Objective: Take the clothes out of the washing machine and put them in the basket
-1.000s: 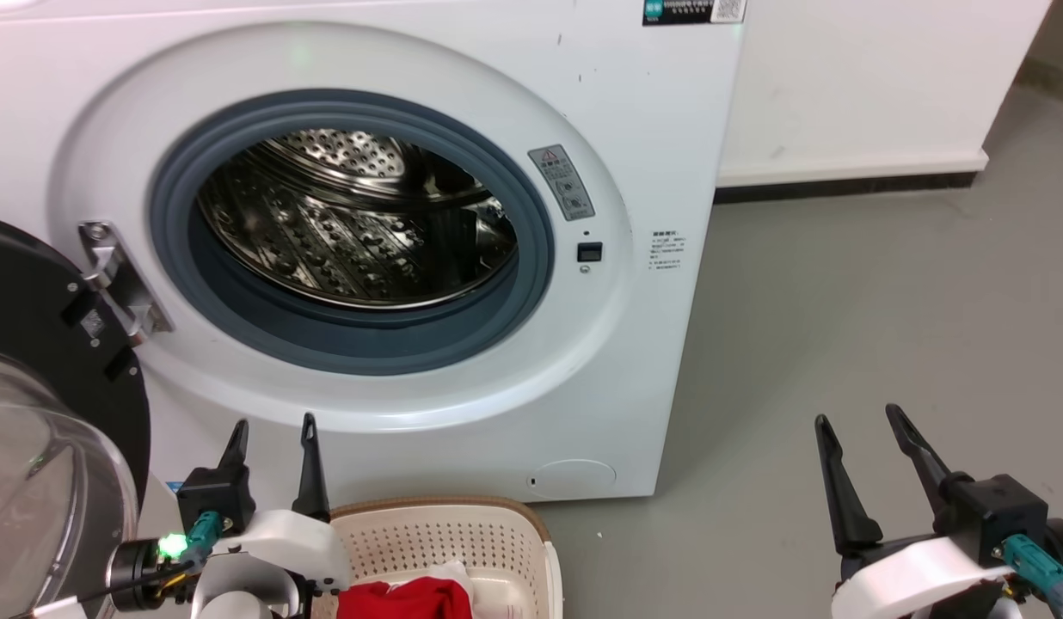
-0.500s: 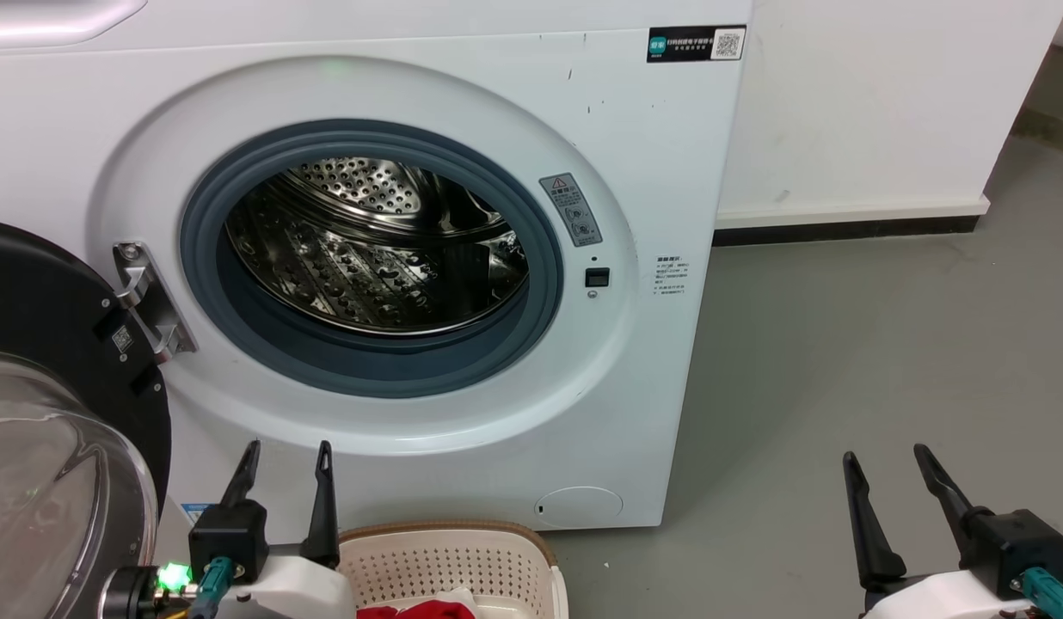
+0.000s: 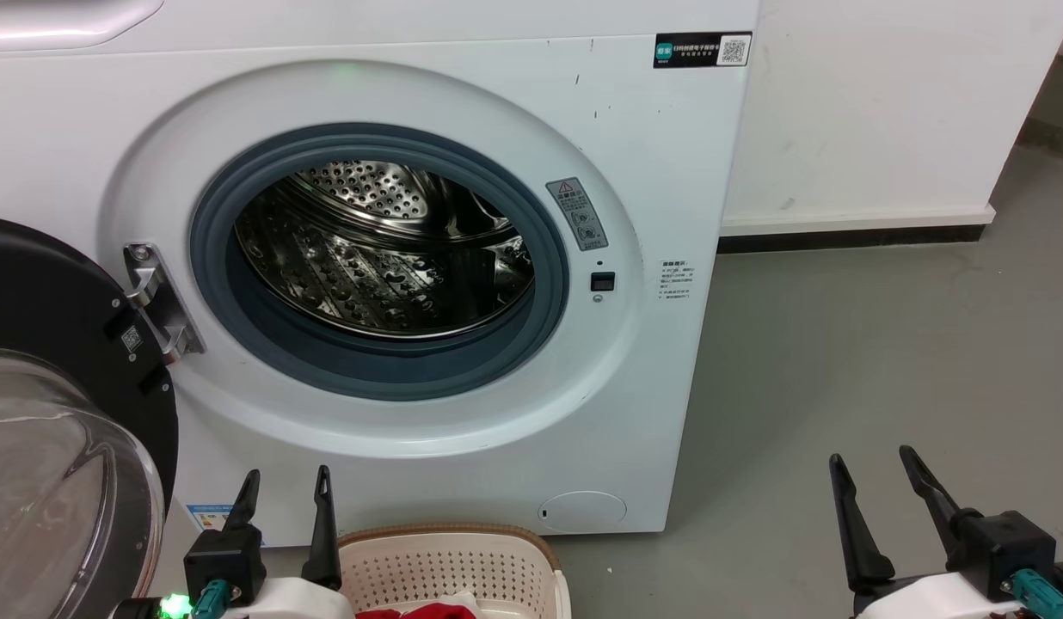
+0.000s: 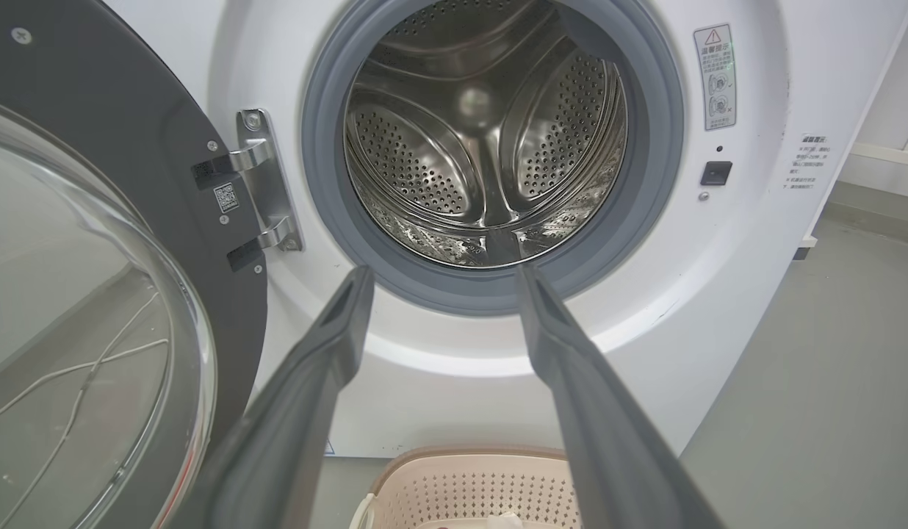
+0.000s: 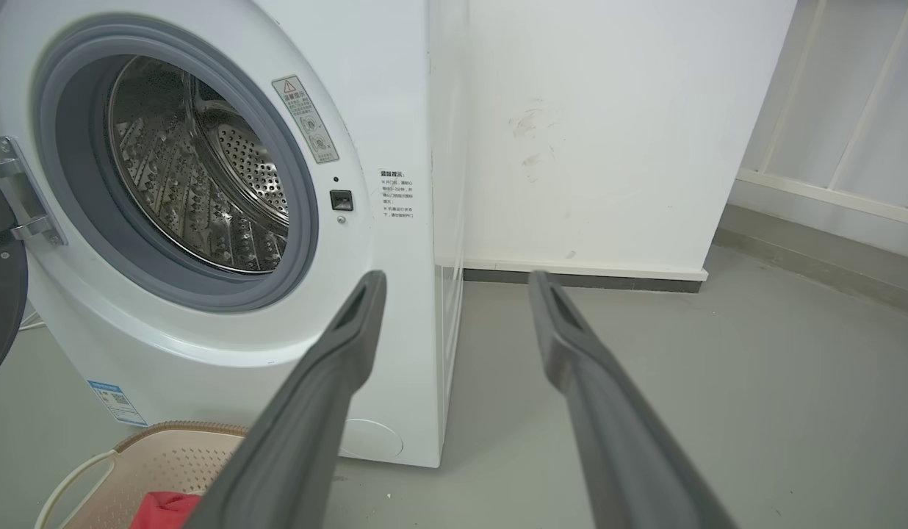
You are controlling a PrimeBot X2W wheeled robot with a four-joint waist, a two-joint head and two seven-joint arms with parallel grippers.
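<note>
Head view: washing machine (image 3: 652, 172) door (image 3: 41, 284) open, drum (image 3: 385, 258) looks bare. Red clothes (image 3: 411, 612) lie in basket (image 3: 445, 531) below porthole. Left claw (image 3: 288, 471) and right claw (image 3: 869, 456) both spread, holding nothing. Unloading seems done; next move: check drum for leftovers.

basket (image 3: 445, 563): cut by bottom edge | clothes (image 3: 411, 612): mostly cut off | washing machine door (image 3: 50, 284): cut left
</note>
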